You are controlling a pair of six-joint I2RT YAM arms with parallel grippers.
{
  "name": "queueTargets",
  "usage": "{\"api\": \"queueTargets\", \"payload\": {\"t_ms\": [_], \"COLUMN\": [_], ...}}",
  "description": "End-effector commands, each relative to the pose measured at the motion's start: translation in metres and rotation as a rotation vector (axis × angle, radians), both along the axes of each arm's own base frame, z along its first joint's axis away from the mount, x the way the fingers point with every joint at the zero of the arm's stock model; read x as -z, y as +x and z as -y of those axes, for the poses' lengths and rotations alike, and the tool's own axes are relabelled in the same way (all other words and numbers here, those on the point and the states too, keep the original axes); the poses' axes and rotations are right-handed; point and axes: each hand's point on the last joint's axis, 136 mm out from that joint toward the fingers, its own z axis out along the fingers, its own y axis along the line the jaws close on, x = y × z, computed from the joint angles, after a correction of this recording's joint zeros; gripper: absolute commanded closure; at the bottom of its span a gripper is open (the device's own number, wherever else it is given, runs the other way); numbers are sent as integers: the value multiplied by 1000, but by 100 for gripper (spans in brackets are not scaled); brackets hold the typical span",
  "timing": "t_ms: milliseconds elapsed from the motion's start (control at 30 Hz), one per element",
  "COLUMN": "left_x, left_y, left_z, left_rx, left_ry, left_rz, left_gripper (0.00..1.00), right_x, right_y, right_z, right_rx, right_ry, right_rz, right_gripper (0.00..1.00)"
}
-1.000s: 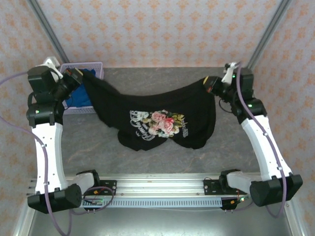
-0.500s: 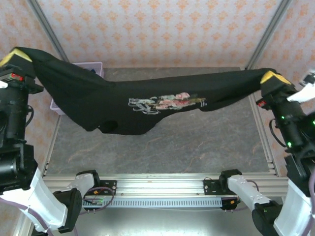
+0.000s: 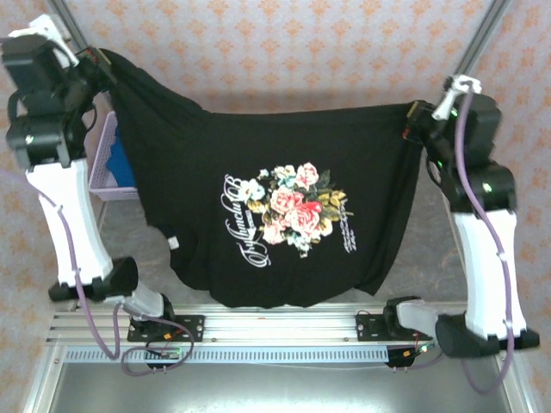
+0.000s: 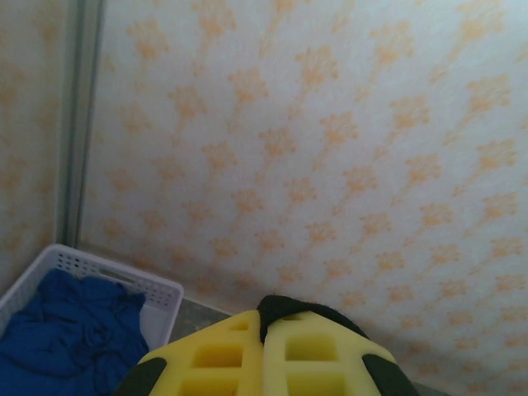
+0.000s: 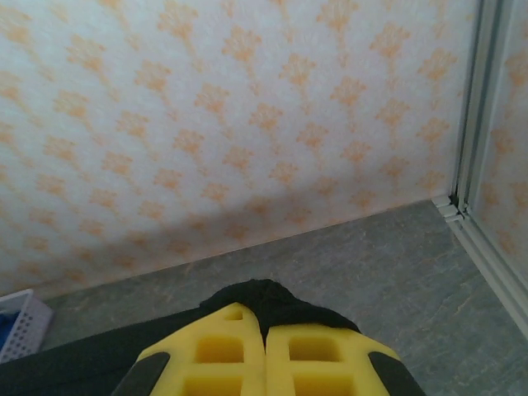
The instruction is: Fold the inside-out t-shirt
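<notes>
At about ten o'clock in the top view, the left gripper (image 3: 96, 62) is raised high and clenched on one upper corner of the inside-out t-shirt (image 3: 258, 155). Its wrist camera brings the pinch close: the yellow fingers (image 4: 214, 355) are pressed together with a tuft of black cloth caught at their tips. That wrist view also looks down, toward seven o'clock, into a white basket (image 4: 157, 290) holding a blue cloth (image 4: 74, 330). From above, the basket sits at nine o'clock, partly behind the shirt's edge. The top view supplies the whole spread. The shirt hangs like a curtain between the two arms, covering much of the table (image 3: 430, 249), with its lower hem drooping toward six o'clock. A floral print (image 3: 293, 206) with script lettering sits in the middle, and a small white tag (image 3: 173, 243) is at eight o'clock. At two o'clock the right gripper (image 3: 415, 120) grasps the other upper corner. Its wrist view shows closed fingers with black fabric bunched at their tips and trailing toward eight o'clock, with grey tabletop and patterned wall (image 5: 165, 124) beyond.
</notes>
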Motion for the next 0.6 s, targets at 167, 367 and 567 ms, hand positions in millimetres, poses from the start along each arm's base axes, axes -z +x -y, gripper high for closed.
{"api": "queueTargets", "payload": {"t_ms": [167, 367, 567], "left_x": [-115, -182, -185], "left_y": [6, -56, -95], "left_z": [16, 14, 32], "left_rx": [76, 119, 159], "left_ry": [-44, -118, -76], "left_rz": [409, 659, 632], "left_gripper": [100, 100, 100], "right_x": [-105, -154, -157], "right_y": [54, 36, 8], "right_z": [-11, -22, -23], "right_rx": [-28, -104, -137], "right_ry": [66, 67, 18], "right_rz": [279, 339, 308], "right_gripper": [100, 100, 100]}}
